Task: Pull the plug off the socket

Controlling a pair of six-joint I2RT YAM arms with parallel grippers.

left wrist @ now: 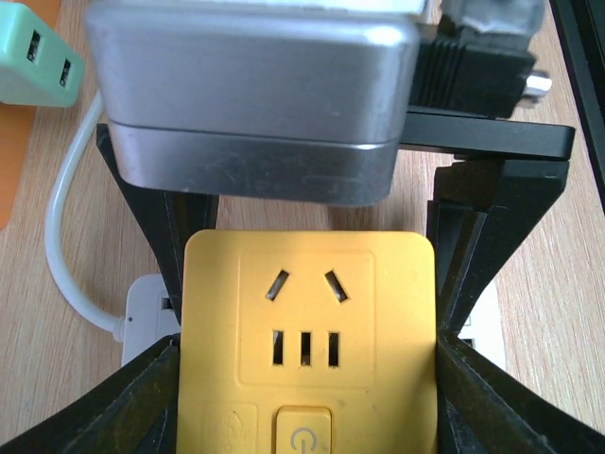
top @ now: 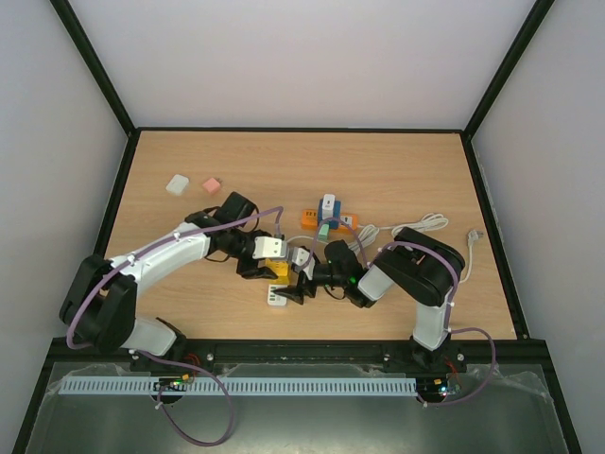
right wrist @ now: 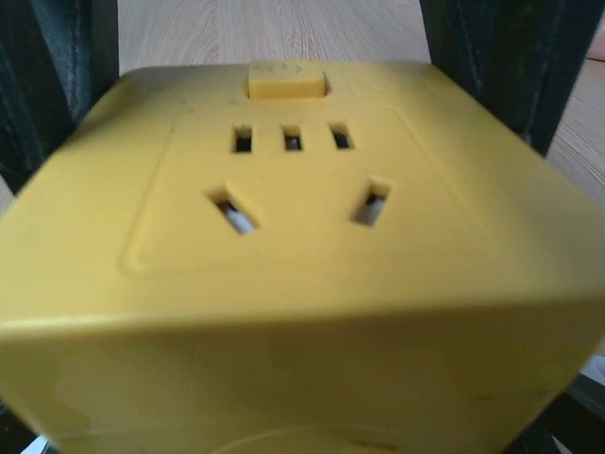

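A yellow socket cube (top: 277, 280) with slot holes and a power button sits low over the table between both arms. In the left wrist view the cube (left wrist: 307, 322) is clamped between my left gripper's (left wrist: 307, 345) black fingers (left wrist: 142, 407). My right gripper (top: 301, 281) faces it from the other end, and its fingers (left wrist: 473, 236) press the far sides of the cube under its silver camera housing (left wrist: 255, 104). The cube (right wrist: 302, 218) fills the right wrist view. A white plug block (top: 276, 299) lies just under and beyond the cube, and its edges (left wrist: 142, 317) show either side.
A white cable (left wrist: 59, 236) runs left of the cube. A green USB adapter (top: 322, 230), an orange block (top: 311, 219) and a blue-white one (top: 329, 205) sit behind. A coiled white cable (top: 421, 225) lies to the right. White (top: 178, 184) and pink (top: 211, 184) blocks lie at the far left.
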